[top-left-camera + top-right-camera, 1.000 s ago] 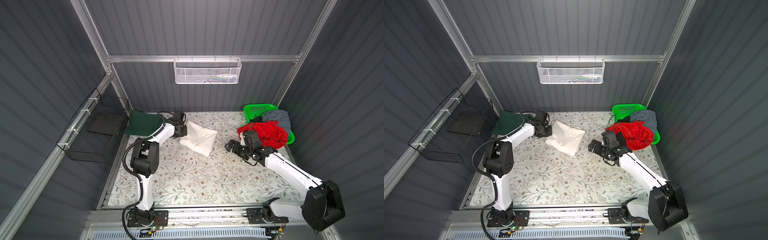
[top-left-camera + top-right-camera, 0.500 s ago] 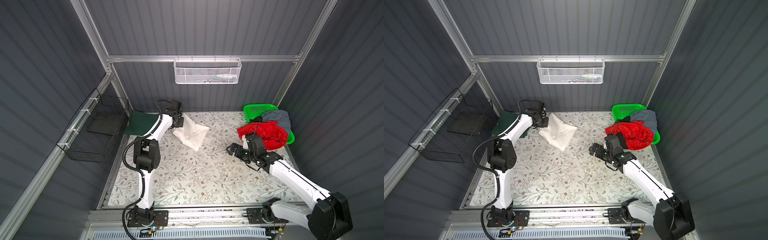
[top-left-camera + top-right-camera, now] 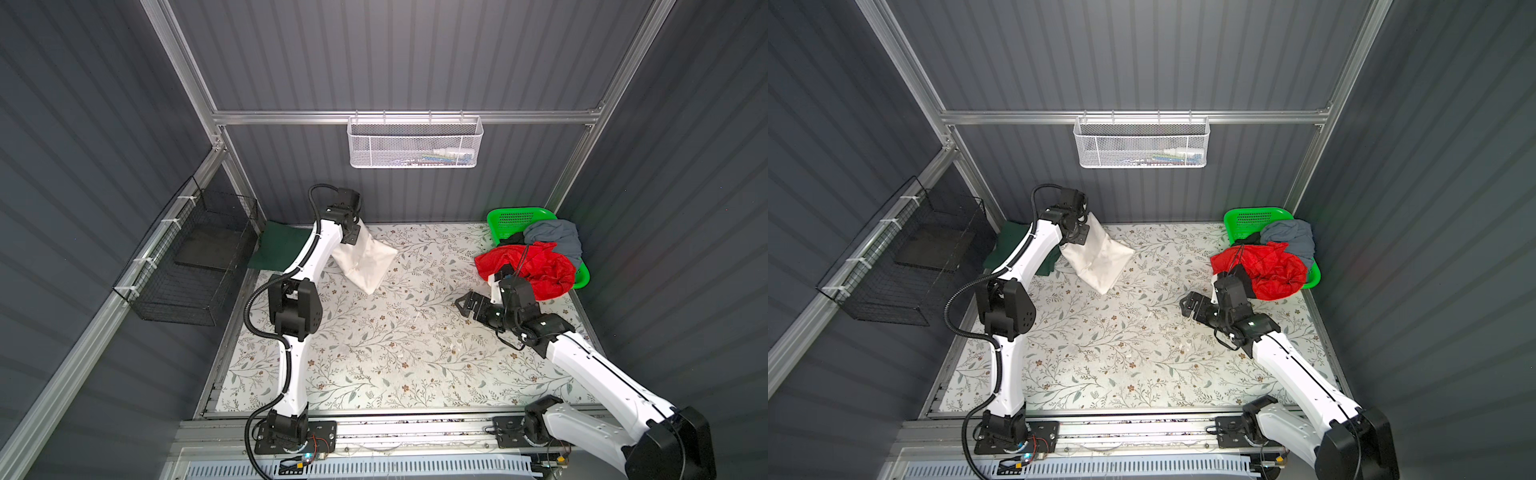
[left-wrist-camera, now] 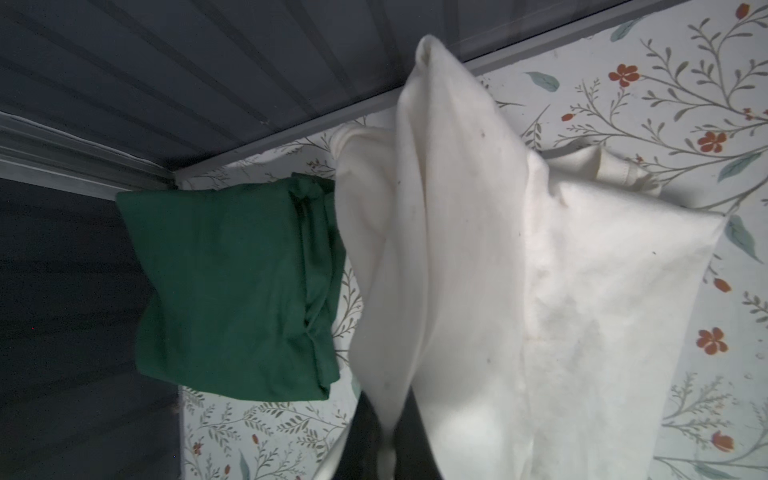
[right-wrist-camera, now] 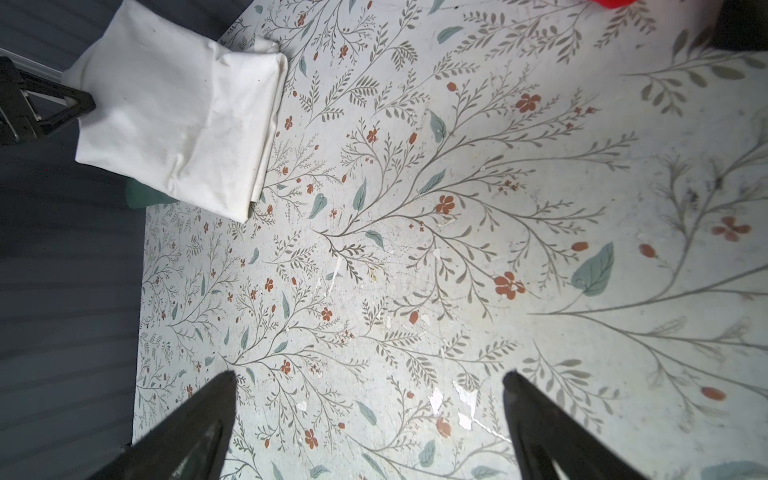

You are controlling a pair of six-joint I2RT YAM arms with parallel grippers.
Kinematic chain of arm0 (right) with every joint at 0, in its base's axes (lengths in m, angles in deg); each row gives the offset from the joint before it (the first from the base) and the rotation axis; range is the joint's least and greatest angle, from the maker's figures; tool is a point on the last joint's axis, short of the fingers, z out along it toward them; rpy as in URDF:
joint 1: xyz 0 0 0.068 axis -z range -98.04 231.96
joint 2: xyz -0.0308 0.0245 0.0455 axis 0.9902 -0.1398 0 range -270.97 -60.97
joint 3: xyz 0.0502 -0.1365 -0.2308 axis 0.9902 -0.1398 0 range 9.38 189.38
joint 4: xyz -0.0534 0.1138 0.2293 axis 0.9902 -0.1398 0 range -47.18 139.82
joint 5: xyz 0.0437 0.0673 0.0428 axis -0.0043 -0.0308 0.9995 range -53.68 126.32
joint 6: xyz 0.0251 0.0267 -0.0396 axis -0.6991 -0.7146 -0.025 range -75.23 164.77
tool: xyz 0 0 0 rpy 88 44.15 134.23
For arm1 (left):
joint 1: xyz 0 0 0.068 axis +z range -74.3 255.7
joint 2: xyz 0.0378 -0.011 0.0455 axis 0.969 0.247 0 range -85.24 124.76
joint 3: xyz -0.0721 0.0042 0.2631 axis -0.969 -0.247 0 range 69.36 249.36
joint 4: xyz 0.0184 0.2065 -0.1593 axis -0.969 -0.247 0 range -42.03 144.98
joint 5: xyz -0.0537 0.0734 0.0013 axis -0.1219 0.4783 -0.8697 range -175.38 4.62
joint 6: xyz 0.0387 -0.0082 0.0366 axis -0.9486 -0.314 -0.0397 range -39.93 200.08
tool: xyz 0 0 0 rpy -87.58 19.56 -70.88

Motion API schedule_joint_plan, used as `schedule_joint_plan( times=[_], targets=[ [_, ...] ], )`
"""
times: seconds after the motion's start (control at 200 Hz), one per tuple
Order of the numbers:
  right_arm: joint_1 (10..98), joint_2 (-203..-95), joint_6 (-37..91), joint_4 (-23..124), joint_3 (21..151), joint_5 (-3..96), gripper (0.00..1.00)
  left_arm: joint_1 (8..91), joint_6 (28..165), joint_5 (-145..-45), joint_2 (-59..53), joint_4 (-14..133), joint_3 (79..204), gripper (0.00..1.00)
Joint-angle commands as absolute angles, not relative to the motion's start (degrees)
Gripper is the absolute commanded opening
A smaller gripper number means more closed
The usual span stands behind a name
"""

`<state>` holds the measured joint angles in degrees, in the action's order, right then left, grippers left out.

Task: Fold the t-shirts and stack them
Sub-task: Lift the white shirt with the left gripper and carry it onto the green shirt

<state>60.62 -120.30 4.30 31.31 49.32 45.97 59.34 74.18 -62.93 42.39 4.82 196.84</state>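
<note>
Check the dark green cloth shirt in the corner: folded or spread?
Folded: the dark green cloth shirt lies as a compact rectangle, layered edges visible along one side.

I can read no text, label or number anywhere; the items in the white mesh basket (image 3: 374, 145) are too small.

A: Left gripper (image 3: 1079, 235)?
B: Pinched a raised corner of the off-white t-shirt (image 3: 1100, 262), just beside the folded dark green t-shirt (image 3: 1003, 245).
A: Right gripper (image 3: 1187, 306)?
B: Jaws spread, hovered over the floral table (image 3: 1121, 353), near the red t-shirt (image 3: 1266, 268).
</note>
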Motion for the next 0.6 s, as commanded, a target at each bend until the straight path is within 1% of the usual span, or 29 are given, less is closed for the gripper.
schedule_joint_plan(
  times=[0.0, 0.31, 0.485, 0.595],
  targets=[
    [61.0, -119.1, 4.7, 29.9, 48.1, 45.1, 0.99, 60.9, 70.5, -57.0, 41.6, 5.7, 198.8, 0.0],
    [61.3, -117.5, 6.0, 27.8, 47.9, 45.1, 0.99, 61.5, 62.5, -42.5, 40.7, 15.3, 200.6, 0.0],
    [61.6, -116.5, 6.1, 27.8, 47.1, 45.3, 0.99, 62.3, 57.9, -39.2, 40.5, 20.8, 201.5, 0.0],
    [61.7, -116.0, 6.0, 27.9, 46.6, 45.2, 0.99, 63.8, 57.8, -38.2, 40.4, 22.2, 201.8, 0.0]
  ],
)
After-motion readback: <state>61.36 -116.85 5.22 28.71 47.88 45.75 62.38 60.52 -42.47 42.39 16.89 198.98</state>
